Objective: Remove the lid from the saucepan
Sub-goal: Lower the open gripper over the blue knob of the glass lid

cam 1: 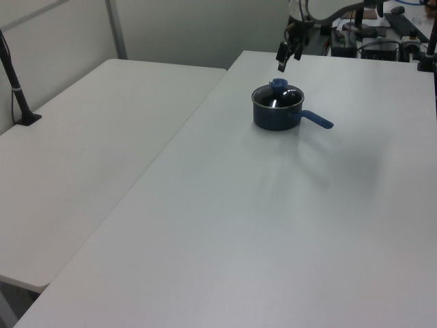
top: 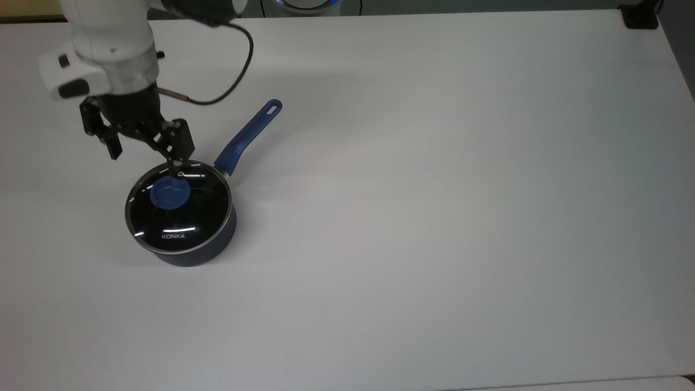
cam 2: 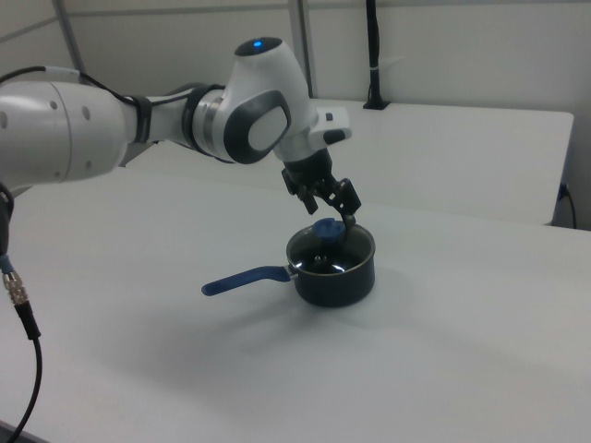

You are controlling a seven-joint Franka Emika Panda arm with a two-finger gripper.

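The saucepan (top: 190, 251) is a small dark navy pot on the white table, left of centre in the top view. Its long blue handle (top: 247, 138) points up and to the right. The clear glass lid (top: 182, 222), with a blue knob (top: 170, 191) and white KONKA lettering, sits shut on the pot. My gripper (top: 145, 157) hangs open just above the lid, off the knob toward the top view's upper left, with nothing between its fingers. In the right view the gripper (cam 2: 331, 213) hovers close over the knob (cam 2: 325, 228) of the saucepan (cam 2: 334, 273). In the left view the gripper (cam 1: 288, 59) is above the saucepan (cam 1: 276, 115).
The white table (top: 434, 217) stretches wide to the top view's right of the pot. A black cable (top: 233, 81) loops from the arm near the handle. A black mount (top: 640, 17) sits at the far right corner. A second table (cam 1: 82, 171) adjoins on the left view's left.
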